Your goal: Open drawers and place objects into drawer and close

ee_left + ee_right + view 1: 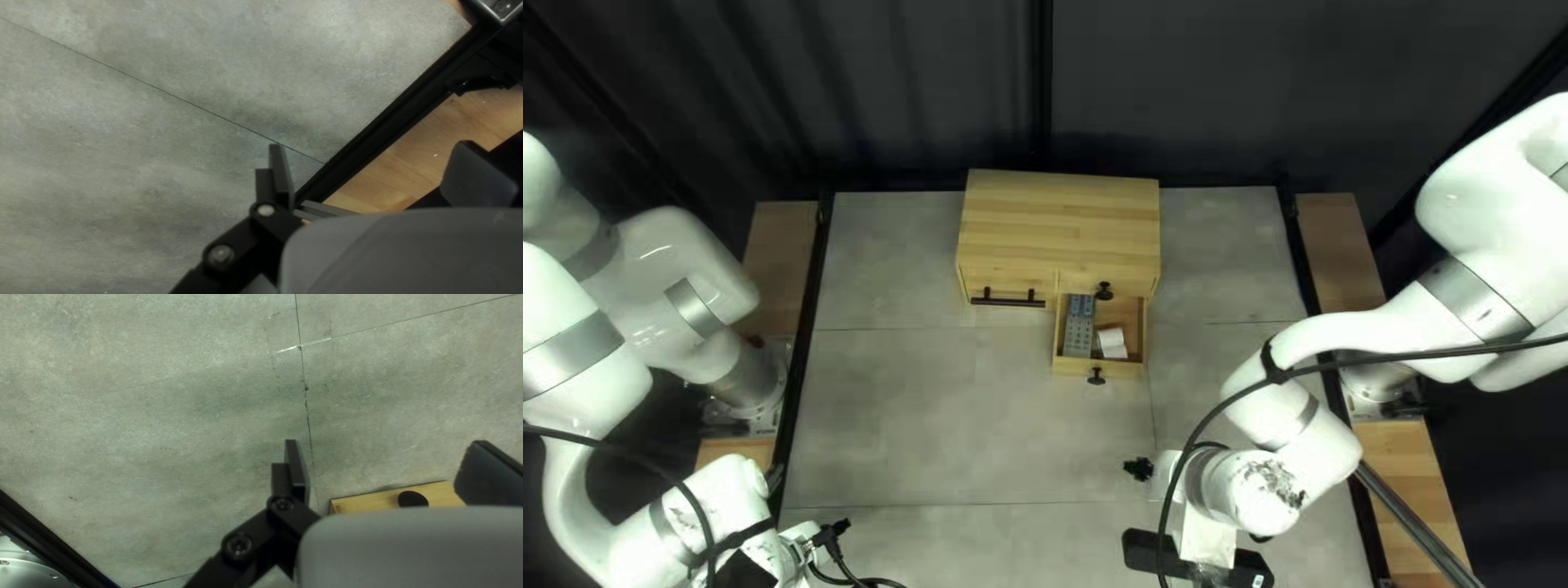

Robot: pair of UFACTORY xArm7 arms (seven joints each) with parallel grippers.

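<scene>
The drawer's (1071,366) white item (1112,343) seems too small to identify.

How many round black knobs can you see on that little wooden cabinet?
2: one knob on the front of the open drawer, another knob just above that drawer on the cabinet. Any lower down may be hidden.

In the top left view, there is room to pass over the middle of the tabletop (937,425), between both arms. At upper centre, the wooden cabinet (1067,218) and its jutting drawer (1073,366) stand in the way; at lower right, the right arm (1307,436) and looping cable (1525,346) do
</scene>
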